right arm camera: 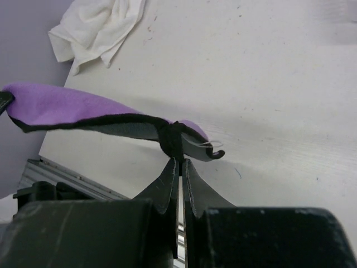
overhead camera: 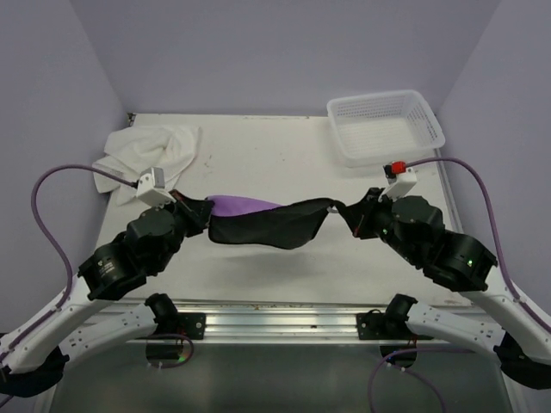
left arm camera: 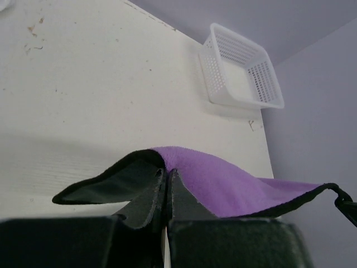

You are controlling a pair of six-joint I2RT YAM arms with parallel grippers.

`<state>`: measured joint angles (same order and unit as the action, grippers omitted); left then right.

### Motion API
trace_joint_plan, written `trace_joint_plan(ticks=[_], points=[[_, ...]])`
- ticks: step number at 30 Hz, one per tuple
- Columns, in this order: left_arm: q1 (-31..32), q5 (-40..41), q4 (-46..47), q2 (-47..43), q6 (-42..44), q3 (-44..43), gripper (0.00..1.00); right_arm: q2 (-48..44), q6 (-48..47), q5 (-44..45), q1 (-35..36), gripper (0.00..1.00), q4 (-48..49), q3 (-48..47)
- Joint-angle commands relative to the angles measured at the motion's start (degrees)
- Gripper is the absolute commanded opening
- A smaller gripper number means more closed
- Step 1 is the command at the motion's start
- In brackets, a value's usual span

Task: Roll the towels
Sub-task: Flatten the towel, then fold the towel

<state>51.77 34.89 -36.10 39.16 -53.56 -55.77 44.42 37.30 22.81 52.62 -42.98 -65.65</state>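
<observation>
Fleecy purple towel (overhead camera: 258,222) sagging, crumpled white towel (overhead camera: 155,151), perforated basket (overhead camera: 386,156)

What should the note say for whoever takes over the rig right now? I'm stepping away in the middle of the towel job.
Left gripper: shut on one end of the purple towel.
Right gripper: shut on the other end; the towel sags between them above the table.
White towel: crumpled at the far left corner, neither gripper on it.
Done: neither towel is rolled.
Left: probably lay the purple towel flat and roll it, then spread and roll the white towel.
</observation>
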Motion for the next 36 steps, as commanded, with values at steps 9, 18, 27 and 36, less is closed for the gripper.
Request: trace_joint_plan(ticks=[9,18,27,36], points=[[0.1,-2.2,-4.3,-9.4,-9.9,7.5,0.0,-2.9,1.5,-1.0,0.2,0.0,-12.9,-4.8],[0.1,-6.3,-0.2,-11.3,-13.8,14.0,0.0,-4.3,2.5,-3.0,0.3,0.0,-12.1,0.3],[0.1,-0.7,3.3,-6.8,-12.4,15.7,0.0,-1.5,0.4,4.9,0.4,0.0,-8.2,4.7],[-0.3,3.1,15.2,3.1,-4.5,16.6,0.0,4.5,-1.6,16.6,0.2,0.0,-0.9,8.6]])
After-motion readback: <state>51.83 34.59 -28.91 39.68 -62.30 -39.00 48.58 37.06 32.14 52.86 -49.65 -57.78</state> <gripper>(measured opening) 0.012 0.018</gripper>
